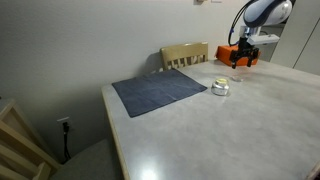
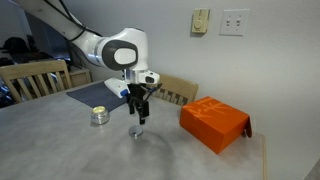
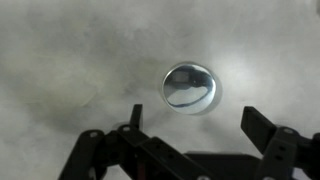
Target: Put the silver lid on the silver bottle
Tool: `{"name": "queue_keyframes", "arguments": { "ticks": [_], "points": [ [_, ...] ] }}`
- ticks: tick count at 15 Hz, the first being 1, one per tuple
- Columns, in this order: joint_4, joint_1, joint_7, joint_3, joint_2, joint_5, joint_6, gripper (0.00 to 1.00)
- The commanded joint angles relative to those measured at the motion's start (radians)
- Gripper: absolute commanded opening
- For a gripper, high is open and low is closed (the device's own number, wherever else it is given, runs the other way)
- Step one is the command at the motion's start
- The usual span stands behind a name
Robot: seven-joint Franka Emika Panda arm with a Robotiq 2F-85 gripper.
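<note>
The silver lid (image 3: 190,86) is a small shiny round disc lying flat on the pale table, seen from above in the wrist view. It also shows under the gripper in an exterior view (image 2: 138,131). My gripper (image 3: 195,118) is open and empty, hovering just above the lid with a finger on either side (image 2: 139,114). The silver bottle (image 2: 100,116) is a small squat shiny container standing on the table, apart from the lid and near the cloth. It also shows in an exterior view (image 1: 221,88). The gripper is far back in that view (image 1: 245,58).
An orange box (image 2: 213,122) lies on the table on the other side of the gripper from the bottle. A dark grey-blue cloth (image 1: 160,92) is spread beyond the bottle. Wooden chairs (image 1: 185,54) stand at the table's edges. A wall runs close behind.
</note>
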Motion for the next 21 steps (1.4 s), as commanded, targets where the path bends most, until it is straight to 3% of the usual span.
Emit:
{"name": "queue_keyframes", "arguments": {
  "ticks": [1,5,13,21],
  "points": [
    [-0.008,-0.073,-0.206,0.066,0.017,0.036,0.039,1.00],
    [0.021,-0.078,-0.271,0.088,0.050,0.053,-0.043,1.00],
    [0.038,-0.004,-0.150,0.014,0.097,-0.055,-0.047,1.00],
    [0.073,-0.040,-0.254,0.043,0.117,-0.053,-0.053,1.00]
  ]
}}
